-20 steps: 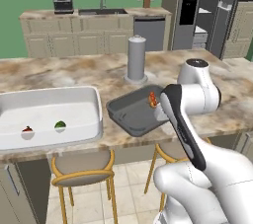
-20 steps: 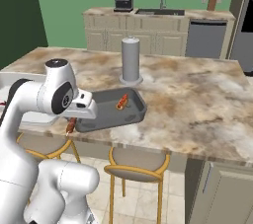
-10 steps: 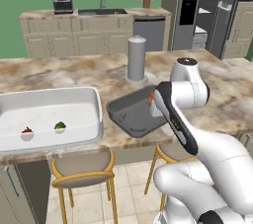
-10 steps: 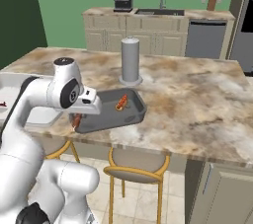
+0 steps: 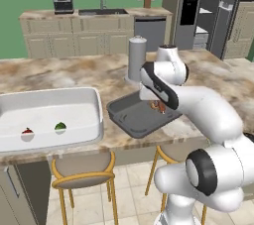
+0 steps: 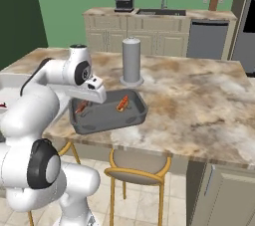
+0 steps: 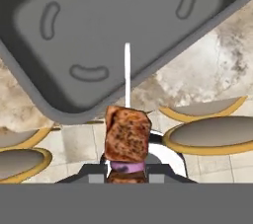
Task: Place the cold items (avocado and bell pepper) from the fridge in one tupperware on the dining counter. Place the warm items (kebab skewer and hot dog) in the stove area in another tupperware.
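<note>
Dark grey tray (image 5: 136,116) on dining counter (image 5: 59,73), gripper (image 5: 158,105) at its 1 o'clock; avocado (image 5: 60,127), bell pepper (image 5: 28,131) in white tub (image 5: 74,101) | right base: hot dog (image 6: 122,103) in tray | hand: fingers pinching kebab skewer (image 7: 127,129), tray at 12 o'clock

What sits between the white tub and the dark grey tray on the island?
Nothing. In the left base view, bare marbled top of the dining counter separates the white tub from the dark grey tray. The tall grey cylinder stands behind the tray, not between them.
</note>
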